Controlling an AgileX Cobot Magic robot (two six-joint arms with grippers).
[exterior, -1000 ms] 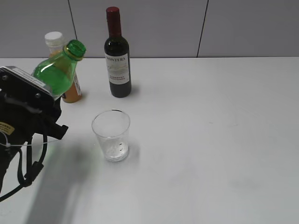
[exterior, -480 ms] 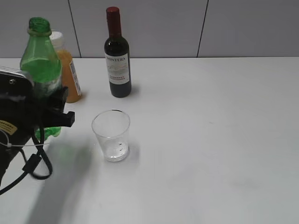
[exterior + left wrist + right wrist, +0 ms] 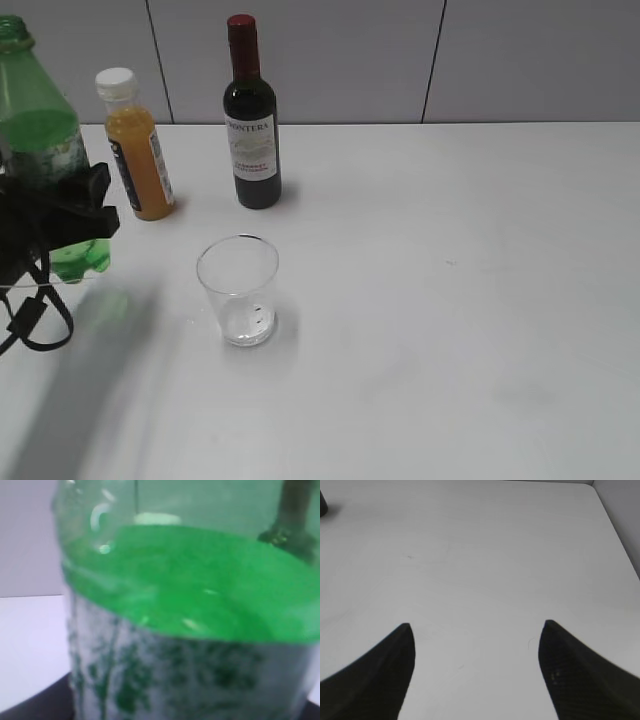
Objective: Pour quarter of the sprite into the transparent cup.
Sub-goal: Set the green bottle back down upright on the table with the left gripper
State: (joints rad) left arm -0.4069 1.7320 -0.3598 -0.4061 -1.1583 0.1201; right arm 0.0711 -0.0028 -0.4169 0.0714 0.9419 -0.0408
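Observation:
The sprite (image 3: 40, 130), a green see-through bottle with no cap, stands upright at the far left, its base just above the table. My left gripper (image 3: 60, 210) is shut on its label band. Close up in the left wrist view the sprite (image 3: 190, 615) fills the frame, green liquid above the pale label. The transparent cup (image 3: 238, 290) stands upright on the white table, to the right of the bottle and apart from it; it holds some clear liquid at its bottom. My right gripper (image 3: 477, 630) is open over bare table; the exterior view does not show it.
An orange juice bottle (image 3: 135, 145) with a white cap stands behind the sprite. A dark wine bottle (image 3: 251, 115) with a red top stands behind the cup. The white table (image 3: 450, 300) stretches to the right; its far right edge (image 3: 615, 525) shows in the right wrist view.
The sprite was tilted with its neck toward the cup, then swung upright. My left gripper has carried it leftward, away from the cup. The cup and the other bottles stayed put.

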